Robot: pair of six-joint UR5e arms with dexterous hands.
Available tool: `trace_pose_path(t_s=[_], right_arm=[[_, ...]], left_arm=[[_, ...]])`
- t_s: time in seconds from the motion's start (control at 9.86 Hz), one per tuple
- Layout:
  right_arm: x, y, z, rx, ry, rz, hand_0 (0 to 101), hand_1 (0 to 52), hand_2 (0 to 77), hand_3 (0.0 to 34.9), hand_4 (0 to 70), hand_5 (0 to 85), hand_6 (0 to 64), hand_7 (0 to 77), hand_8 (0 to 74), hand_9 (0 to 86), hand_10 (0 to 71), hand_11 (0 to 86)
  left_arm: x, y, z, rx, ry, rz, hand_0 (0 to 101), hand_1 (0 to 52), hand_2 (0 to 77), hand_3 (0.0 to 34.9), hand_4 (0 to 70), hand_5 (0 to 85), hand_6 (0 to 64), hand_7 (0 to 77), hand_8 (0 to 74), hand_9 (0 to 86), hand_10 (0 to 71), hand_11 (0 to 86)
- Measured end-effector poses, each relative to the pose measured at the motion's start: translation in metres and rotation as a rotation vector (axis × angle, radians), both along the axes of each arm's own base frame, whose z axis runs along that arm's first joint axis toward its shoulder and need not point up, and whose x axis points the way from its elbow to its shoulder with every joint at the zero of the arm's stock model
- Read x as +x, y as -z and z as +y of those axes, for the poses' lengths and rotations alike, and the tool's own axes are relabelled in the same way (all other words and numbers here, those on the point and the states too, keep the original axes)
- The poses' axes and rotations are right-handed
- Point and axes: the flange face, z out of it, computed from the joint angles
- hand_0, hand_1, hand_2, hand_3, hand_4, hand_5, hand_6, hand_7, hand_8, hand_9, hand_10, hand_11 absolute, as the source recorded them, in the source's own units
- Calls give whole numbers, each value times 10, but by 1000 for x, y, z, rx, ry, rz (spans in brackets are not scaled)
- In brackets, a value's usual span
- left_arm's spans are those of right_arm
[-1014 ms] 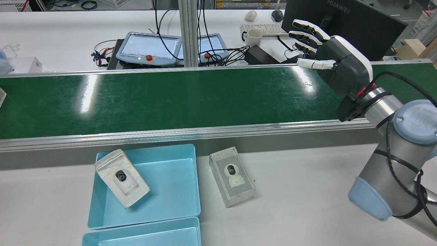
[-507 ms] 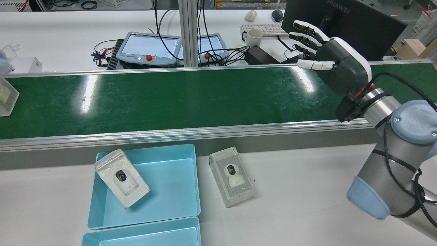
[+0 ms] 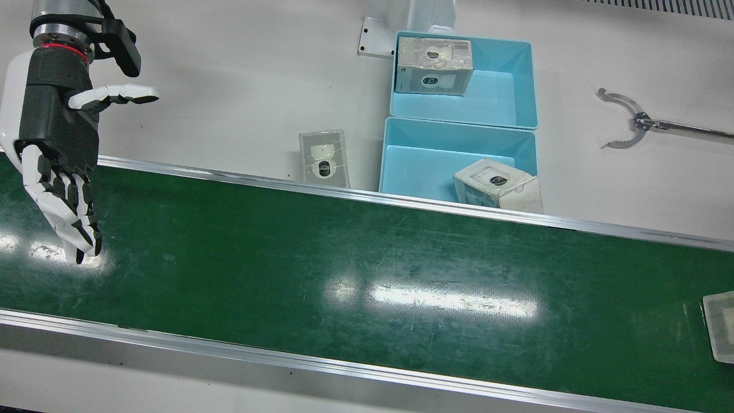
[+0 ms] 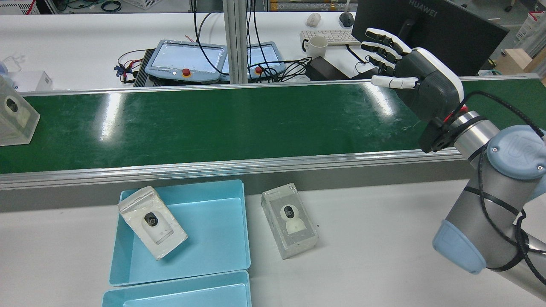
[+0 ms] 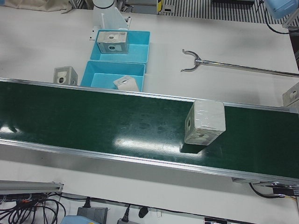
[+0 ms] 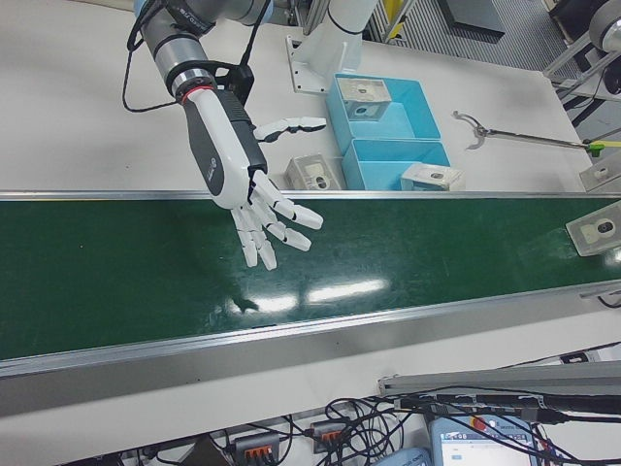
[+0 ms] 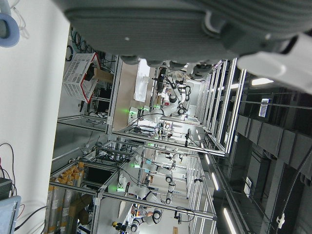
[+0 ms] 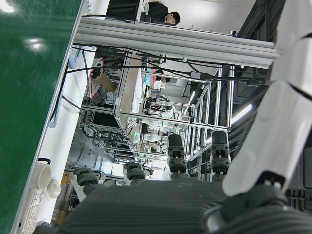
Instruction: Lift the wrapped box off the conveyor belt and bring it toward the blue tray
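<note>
One wrapped box [image 5: 204, 122], whole in left-front view only.

Cut-off and unreadable parts around the conveyor belt [image 4: 213, 123]

The wrapped box [image 4: 15, 117] on the belt's far end is clipped by the frame edge in the rear and front views. The left hand [image 7: 195, 29] shows only as a dark blur filling its own camera's edge, so its fingers cannot be read. A second blue tray [image 4: 179, 292] below the belt is cut off at the bottom.
</note>
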Motion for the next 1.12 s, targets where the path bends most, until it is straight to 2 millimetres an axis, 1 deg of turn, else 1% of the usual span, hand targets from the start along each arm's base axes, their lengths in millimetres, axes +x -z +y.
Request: trace_pose_path(t_s=[0.1, 0.41, 0.51, 0.61, 0.71, 0.81, 0.91, 1.01, 1.12], right_arm=[[0, 0, 0, 0, 0, 0, 397, 93, 136, 299, 71, 202, 0, 196, 16, 71, 33, 49], [-5, 1, 1, 4, 8, 5, 395, 93, 142, 298, 65, 202, 0, 196, 16, 71, 33, 49], [-8, 1, 2, 5, 13, 9, 399, 93, 142, 299, 65, 191, 0, 196, 16, 71, 33, 49], [-10, 1, 2, 4, 18, 13, 401, 93, 125, 300, 38, 158, 0, 175, 11, 60, 33, 49], [-11, 0, 2, 2, 20, 17, 401, 93, 125, 300, 38, 158, 0, 175, 11, 60, 33, 49], [-10, -1, 1, 0, 22, 21, 411, 104, 120, 300, 33, 147, 0, 158, 11, 60, 16, 49], [-6, -2, -1, -1, 21, 27, 411, 104, 120, 300, 33, 147, 0, 158, 11, 60, 16, 49], [-1, -2, -3, 0, 16, 31, 413, 120, 125, 300, 0, 115, 0, 158, 11, 44, 16, 44], [4, -2, -5, -1, 11, 34, 415, 120, 131, 300, 0, 115, 0, 158, 11, 54, 16, 38]], left_arm=[[0, 0, 0, 0, 0, 0, 0, 0, 11, 0, 0, 5, 0, 5, 0, 5, 0, 0], [0, 0, 0, 0, 0, 0, 0, 0, 5, 0, 0, 5, 0, 5, 0, 0, 5, 0], [0, 0, 0, 0, 0, 0, 0, 0, 11, 0, 0, 5, 0, 5, 5, 0, 5, 0], [0, 0, 0, 0, 0, 0, 0, 0, 5, 0, 0, 5, 0, 5, 0, 5, 5, 0], [0, 0, 0, 0, 0, 0, 0, 0, 5, 0, 0, 5, 0, 5, 0, 5, 0, 0], [0, 0, 0, 0, 0, 0, 0, 0, 11, 0, 0, 5, 0, 5, 5, 5, 0, 0], [0, 0, 0, 0, 0, 0, 0, 0, 11, 0, 0, 5, 0, 5, 5, 5, 0, 0], [0, 0, 0, 0, 0, 0, 0, 0, 11, 0, 0, 5, 0, 5, 0, 5, 5, 0], [0, 0, 0, 0, 0, 0, 0, 0, 11, 0, 0, 5, 0, 5, 5, 5, 5, 0]])
